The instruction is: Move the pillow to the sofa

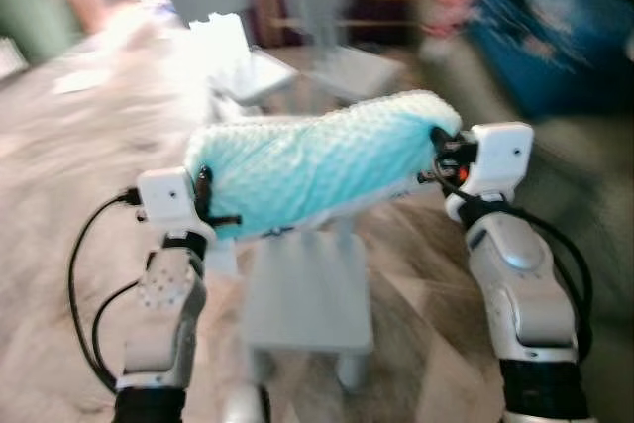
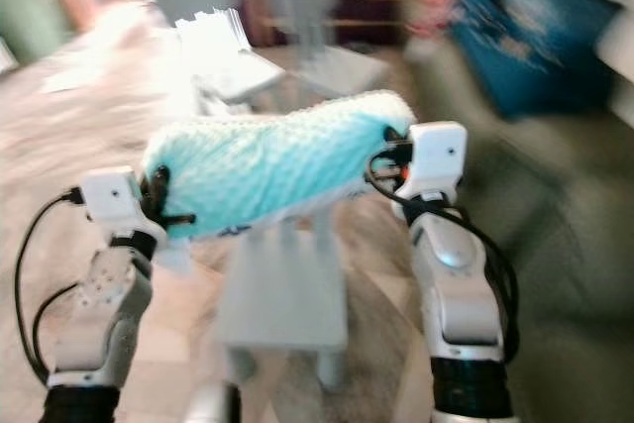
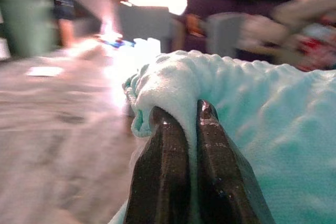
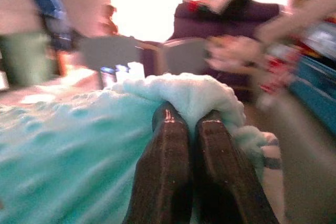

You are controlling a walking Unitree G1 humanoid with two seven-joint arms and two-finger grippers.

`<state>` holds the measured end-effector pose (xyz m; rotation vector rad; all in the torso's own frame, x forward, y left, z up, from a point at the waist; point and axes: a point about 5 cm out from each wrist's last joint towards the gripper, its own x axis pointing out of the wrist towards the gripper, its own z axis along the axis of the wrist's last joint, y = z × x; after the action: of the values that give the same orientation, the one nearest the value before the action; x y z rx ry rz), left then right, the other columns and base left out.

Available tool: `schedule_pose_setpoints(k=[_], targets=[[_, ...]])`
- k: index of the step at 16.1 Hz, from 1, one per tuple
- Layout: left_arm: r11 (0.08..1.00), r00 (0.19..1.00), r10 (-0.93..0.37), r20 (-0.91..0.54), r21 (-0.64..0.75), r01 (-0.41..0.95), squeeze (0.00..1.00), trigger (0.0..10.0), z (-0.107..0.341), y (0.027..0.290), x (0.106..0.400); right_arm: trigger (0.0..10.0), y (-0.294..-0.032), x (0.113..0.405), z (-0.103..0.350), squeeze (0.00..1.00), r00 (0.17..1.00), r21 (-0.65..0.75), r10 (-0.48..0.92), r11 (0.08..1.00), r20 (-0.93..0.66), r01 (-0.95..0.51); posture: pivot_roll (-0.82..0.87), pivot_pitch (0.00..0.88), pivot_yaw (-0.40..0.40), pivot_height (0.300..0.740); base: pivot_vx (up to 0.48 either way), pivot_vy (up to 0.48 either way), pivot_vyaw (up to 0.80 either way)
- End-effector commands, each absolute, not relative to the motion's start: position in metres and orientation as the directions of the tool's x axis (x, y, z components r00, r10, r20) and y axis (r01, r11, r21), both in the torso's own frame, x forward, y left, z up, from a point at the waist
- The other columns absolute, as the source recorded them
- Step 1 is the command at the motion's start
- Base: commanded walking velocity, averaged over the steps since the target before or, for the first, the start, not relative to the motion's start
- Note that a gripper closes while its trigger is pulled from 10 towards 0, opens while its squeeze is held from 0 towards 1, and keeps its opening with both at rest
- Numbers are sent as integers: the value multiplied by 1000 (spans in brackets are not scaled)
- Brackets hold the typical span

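While the head views are blurring, the turquoise pillow (image 1: 317, 170) is hanging in the air between both arms, above a small grey chair (image 1: 309, 294). Left gripper (image 3: 184, 121) is pinching a fold at one end of the pillow, jaws nearly closed on fabric. Right gripper (image 4: 190, 121) is clamping the opposite end likewise. Two more grey chairs (image 1: 287, 32) are standing beyond the pillow.

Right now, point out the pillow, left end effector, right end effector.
pillow (image 1: 317, 160), left eye view, middle of its turquoise face.
left end effector (image 3: 185, 124), left wrist view, between fingertips.
right end effector (image 4: 190, 120), right wrist view, between fingertips.
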<state>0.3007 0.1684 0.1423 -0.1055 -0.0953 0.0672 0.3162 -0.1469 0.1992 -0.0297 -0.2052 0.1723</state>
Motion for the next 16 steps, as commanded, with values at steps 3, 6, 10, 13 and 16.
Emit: schedule_pose_setpoints(k=[3,6,10,13,16], targets=[[993,992,64,106,-102,-53,0,10000,145,164,302,10000,-152,315,206,0,960,-50,159,987,229,-151,-129,0,-2,740,0,0,0],[993,993,65,103,-105,-54,0,10000,144,163,302,10000,-153,315,206,0,960,-53,159,987,229,-151,-130,0,-3,740,0,0,0],[993,992,67,103,-101,-57,0,10000,143,164,302,10000,-152,315,207,0,960,-51,160,987,230,-153,-127,0,-2,740,0,0,0],[995,993,60,97,-85,-52,0,10000,142,163,301,10000,-151,316,208,0,959,-51,160,987,232,-152,-127,0,-2,740,0,0,0],[996,996,80,47,-38,-79,0,10000,135,159,300,10000,-152,316,208,0,960,-51,160,987,231,-152,-126,0,-3,740,0,0,0]])
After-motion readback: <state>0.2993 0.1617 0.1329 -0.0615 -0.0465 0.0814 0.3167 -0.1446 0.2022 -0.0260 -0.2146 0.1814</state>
